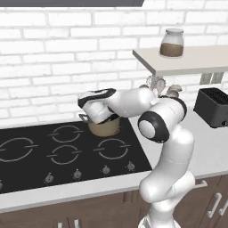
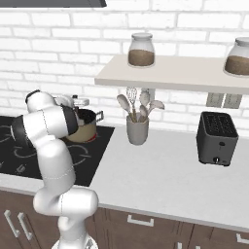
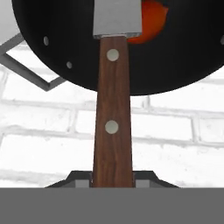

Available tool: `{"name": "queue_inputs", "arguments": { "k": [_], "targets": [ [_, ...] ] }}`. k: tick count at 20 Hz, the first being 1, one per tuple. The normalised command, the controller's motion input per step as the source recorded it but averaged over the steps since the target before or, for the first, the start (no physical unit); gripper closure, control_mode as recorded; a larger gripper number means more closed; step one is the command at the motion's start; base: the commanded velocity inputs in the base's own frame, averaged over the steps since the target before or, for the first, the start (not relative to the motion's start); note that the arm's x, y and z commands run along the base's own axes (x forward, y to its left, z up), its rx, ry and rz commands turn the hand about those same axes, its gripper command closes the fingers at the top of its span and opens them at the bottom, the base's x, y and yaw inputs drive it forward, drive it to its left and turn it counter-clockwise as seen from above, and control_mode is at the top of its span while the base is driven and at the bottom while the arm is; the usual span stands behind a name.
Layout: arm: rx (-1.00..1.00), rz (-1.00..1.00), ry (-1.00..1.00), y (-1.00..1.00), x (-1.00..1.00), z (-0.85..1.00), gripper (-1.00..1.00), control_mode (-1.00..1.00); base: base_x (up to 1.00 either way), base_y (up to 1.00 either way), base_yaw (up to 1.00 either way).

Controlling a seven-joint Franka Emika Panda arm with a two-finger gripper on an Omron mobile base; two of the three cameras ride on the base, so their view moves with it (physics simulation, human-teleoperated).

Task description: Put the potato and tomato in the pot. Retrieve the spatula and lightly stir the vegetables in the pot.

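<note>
Two rear base views sharing the pot [image 1: 105, 127] — hand view close above.

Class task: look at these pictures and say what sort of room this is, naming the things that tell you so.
A kitchen, and a computer-rendered one. The clues: a black cooktop with burner rings and knobs set in the counter, a tan pot on it, and a black toaster beside a cup of utensils.
</note>
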Motion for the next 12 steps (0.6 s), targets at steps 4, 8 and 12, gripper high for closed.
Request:
{"name": "queue_inputs", "arguments": {
  "k": [4,8,12],
  "targets": [
    [0.15,0.0,0.0,0.29,0.13,-0.36,1.0,-1.0,0.0,0.0,0.0],
    [0.04,0.0,-0.12,0.14,0.34,-0.83,1.0,-1.0,0.0,0.0,0.0],
    [-0.02,0.0,-0.41,0.01,0.3,-1.0,1.0,-1.0,0.0,0.0,0.0]
  ]
}}
